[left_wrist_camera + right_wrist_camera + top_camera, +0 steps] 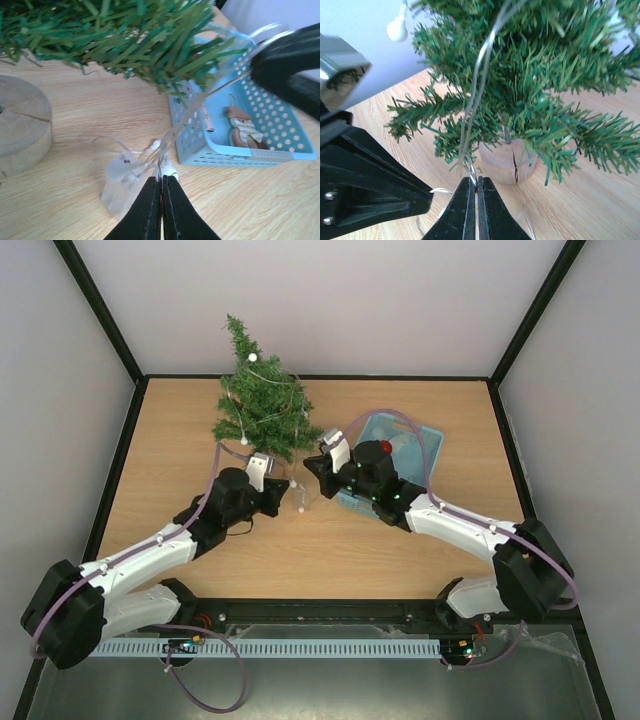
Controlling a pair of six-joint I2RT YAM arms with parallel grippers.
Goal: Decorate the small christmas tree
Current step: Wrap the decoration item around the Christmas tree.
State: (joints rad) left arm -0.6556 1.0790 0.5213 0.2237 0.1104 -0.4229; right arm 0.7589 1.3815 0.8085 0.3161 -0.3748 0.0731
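The small christmas tree point(262, 400) stands at the back left of the table on a round wooden base point(507, 162). A thin light string point(479, 75) with white bulbs point(397, 30) loops round its branches. My left gripper point(162, 179) is shut on this wire just in front of the string's clear battery box point(120, 182), which rests on the table. My right gripper point(476, 180) is shut on the same wire low in front of the tree's base. In the top view the left gripper point(287, 498) and the right gripper point(313, 468) sit close together in front of the tree.
A light blue plastic basket point(425, 440) lies right of the tree, under the right arm. It holds a striped figure ornament point(242, 131) and a red ball point(386, 447). The right arm point(290, 65) hangs over the basket. Black frame rails edge the table.
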